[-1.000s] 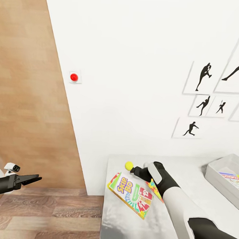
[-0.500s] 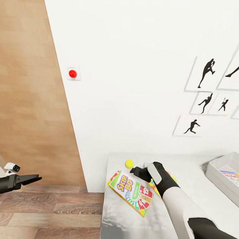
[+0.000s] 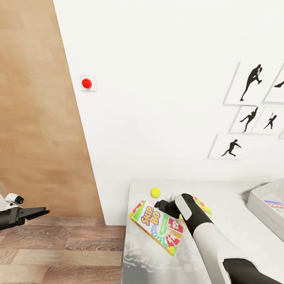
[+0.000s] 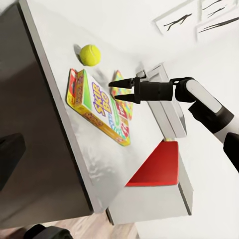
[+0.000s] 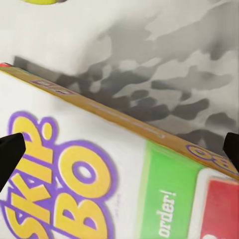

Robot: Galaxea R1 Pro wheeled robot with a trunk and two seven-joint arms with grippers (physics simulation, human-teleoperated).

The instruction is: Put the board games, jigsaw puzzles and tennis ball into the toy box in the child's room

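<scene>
The yellow-green Skip-Bo board game (image 3: pixel 156 226) lies flat near the left end of the grey table (image 3: pixel 237 230). Just beyond it sits the tennis ball (image 3: pixel 155 192). My right gripper (image 3: pixel 159 204) hovers open over the game's far edge, short of the ball, and the left wrist view shows it (image 4: pixel 122 90) the same way. Up close, the game's lid (image 5: pixel 99 189) spans the space between its fingers, with the ball (image 5: pixel 42 1) at the picture's edge. The jigsaw puzzles (image 3: pixel 202 204) peek out behind my right wrist. The toy box (image 3: pixel 260 197) holds a board game (image 3: pixel 278 205). My left gripper (image 3: pixel 40 212) hangs open over the floor.
A wooden door (image 3: pixel 35 111) stands left of the white wall, which carries a red button (image 3: pixel 86 83) and dancer pictures (image 3: pixel 251 81). A white box-shaped unit with a red top (image 4: pixel 154 167) sits by the table's front. Wood-plank floor (image 3: pixel 70 246) lies left of the table.
The camera has shifted a little, sliding the wall pictures rightward. My right gripper has drawn slightly back from the ball toward the Skip-Bo box. The left arm has not moved.
</scene>
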